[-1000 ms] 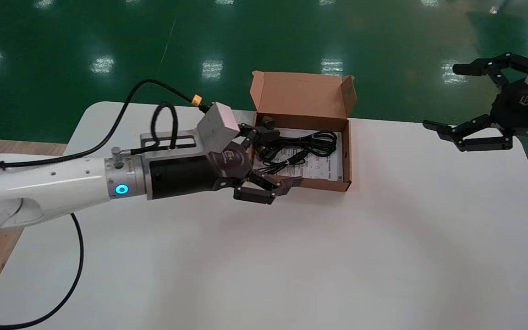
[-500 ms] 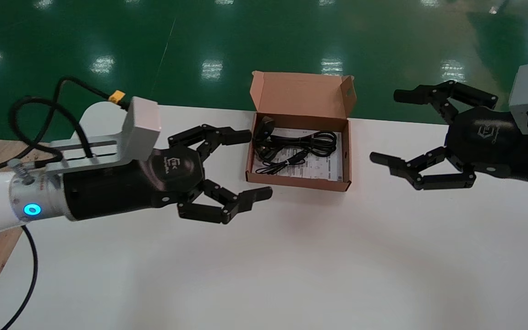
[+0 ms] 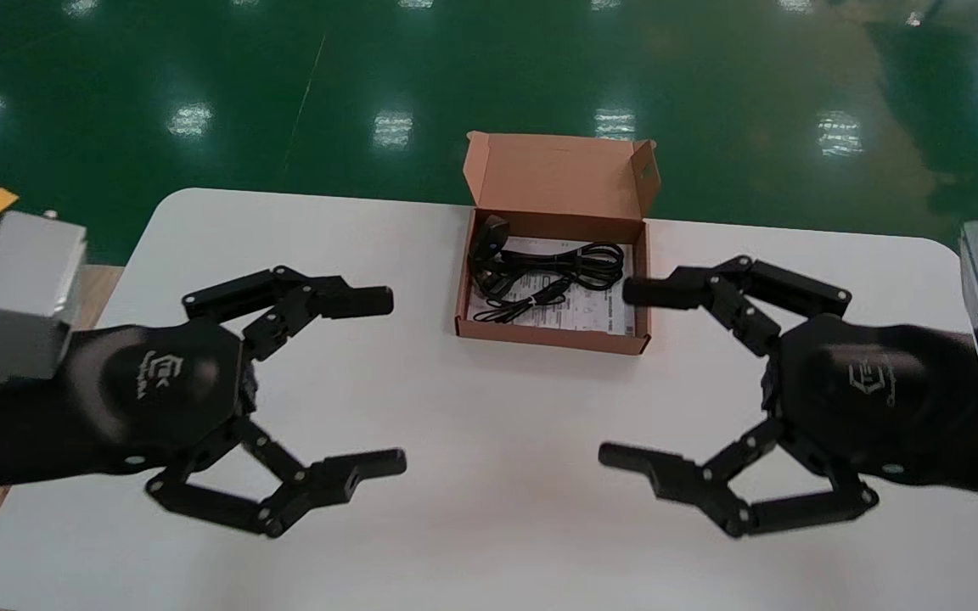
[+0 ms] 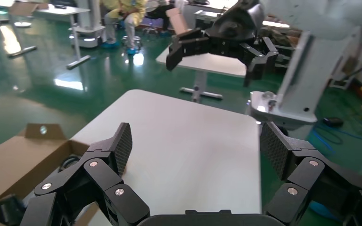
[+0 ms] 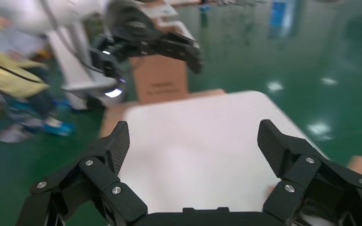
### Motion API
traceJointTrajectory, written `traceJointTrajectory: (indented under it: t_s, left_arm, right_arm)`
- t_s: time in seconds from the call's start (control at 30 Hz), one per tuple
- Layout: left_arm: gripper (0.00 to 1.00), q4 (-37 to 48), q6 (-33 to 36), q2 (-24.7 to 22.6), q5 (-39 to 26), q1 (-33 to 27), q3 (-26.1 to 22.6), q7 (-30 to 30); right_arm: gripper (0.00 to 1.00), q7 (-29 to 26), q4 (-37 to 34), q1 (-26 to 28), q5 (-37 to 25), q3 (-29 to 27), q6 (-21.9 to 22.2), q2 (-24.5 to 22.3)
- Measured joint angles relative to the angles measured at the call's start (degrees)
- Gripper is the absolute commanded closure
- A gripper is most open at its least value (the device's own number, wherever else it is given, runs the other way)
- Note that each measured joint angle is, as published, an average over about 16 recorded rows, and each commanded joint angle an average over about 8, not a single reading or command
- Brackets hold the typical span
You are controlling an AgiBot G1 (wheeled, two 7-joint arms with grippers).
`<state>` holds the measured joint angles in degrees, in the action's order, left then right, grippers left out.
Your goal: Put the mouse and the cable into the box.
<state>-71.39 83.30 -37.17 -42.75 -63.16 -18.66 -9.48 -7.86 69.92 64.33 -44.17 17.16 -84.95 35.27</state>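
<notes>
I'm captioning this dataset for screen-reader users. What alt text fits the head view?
An open cardboard box at the far side of a white table holds a coiled black cable. The left gripper and right gripper hover open, nearer the camera, on either side, both empty.

The box (image 3: 561,174) was plain brown cardboard; the cable (image 3: 581,260) and the mouse were both black, the leaflet (image 3: 592,316) white with dark print. The surface (image 3: 489,518) was white, the floor (image 3: 200,68) glossy green dotted with pale light spots. The left pincer (image 3: 377,383) and the right pincer (image 3: 629,374) were black, their pads (image 4: 124,143) finely cross-hatched, the left wrist block (image 3: 22,293) grey.
</notes>
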Motion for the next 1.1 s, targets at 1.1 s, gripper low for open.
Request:
traceJointTrajectory:
  t_s: [1.1]
  left_arm:
    - [0.00,-2.2,2.5,2.2,1.0,1.7,2.7,-1.3]
  right_arm:
    - [0.00,-2.8,3.7,-2.9,2.4,-1.2,-0.8,-0.3]
